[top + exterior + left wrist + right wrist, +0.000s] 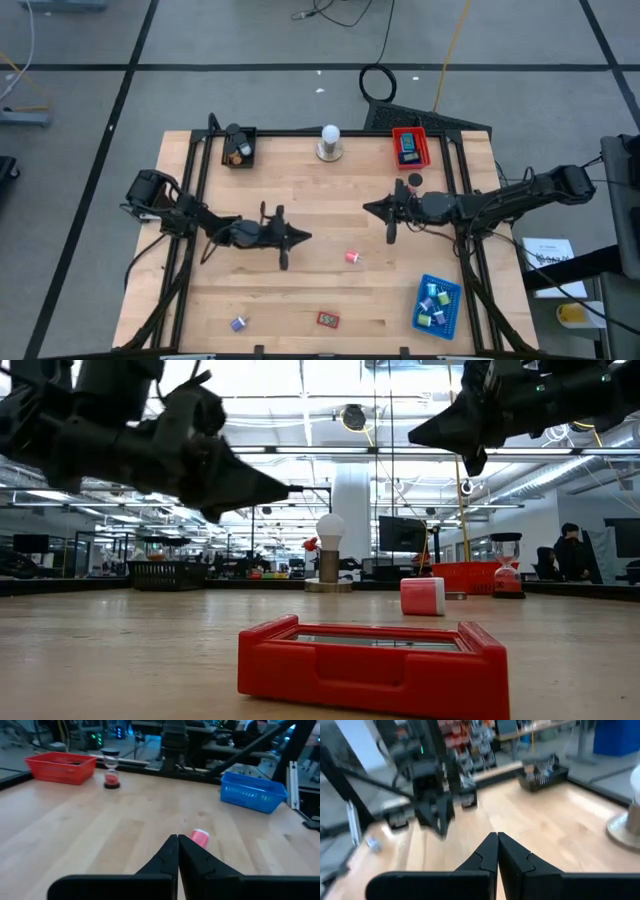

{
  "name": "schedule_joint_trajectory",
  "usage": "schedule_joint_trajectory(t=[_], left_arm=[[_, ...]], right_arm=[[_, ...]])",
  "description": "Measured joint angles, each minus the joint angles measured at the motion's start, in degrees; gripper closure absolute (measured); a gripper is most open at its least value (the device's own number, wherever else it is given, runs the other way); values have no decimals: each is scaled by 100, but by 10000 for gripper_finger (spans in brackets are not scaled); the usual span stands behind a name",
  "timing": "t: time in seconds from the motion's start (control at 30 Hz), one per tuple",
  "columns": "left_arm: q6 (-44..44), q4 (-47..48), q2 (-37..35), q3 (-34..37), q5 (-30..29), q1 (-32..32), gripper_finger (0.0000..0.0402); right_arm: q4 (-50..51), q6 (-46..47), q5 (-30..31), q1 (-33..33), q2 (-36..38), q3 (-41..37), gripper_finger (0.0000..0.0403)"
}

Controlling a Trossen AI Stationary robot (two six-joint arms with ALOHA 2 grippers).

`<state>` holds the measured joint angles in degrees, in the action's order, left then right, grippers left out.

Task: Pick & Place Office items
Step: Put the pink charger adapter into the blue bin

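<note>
A small red roll (352, 257) lies on the wooden table near its middle, also seen in the left wrist view as the red roll (200, 837). My left gripper (300, 237) hovers shut and empty just left of it, pointing toward the table's right edge. My right gripper (368, 208) hangs shut and empty farther back, pointing left. A flat red piece (328, 319) and a small purple piece (238, 323) lie near the front edge. Several more pieces sit in the blue tray (452, 318).
A red tray (425, 146) stands at the back right and a black tray (250, 148) at the back left. Between them stands a white ball on a round grey base (330, 142). A small dark and red hourglass-like object (414, 181) stands before the red tray.
</note>
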<state>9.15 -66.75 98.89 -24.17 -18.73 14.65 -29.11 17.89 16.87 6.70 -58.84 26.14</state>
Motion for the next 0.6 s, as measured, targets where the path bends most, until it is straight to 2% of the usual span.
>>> schedule_joint_trajectory(t=[0.17, 0.37, 0.47, 0.6], left_arm=[[-143, -582, -2, 495, -367, 51, 395], [-173, -347, -2, 642, -472, 10, 386], [-180, -337, -2, 643, -523, 7, 383], [-217, -190, -2, 643, -528, 29, 397]], right_arm=[[1553, 225, 285, 371, -284, 836, 402], [3722, 1042, 338, 668, -985, 2012, 399], [4361, 1335, -92, 795, -1406, 2427, 380], [4793, 1632, -942, 911, -1972, 2798, 333]])
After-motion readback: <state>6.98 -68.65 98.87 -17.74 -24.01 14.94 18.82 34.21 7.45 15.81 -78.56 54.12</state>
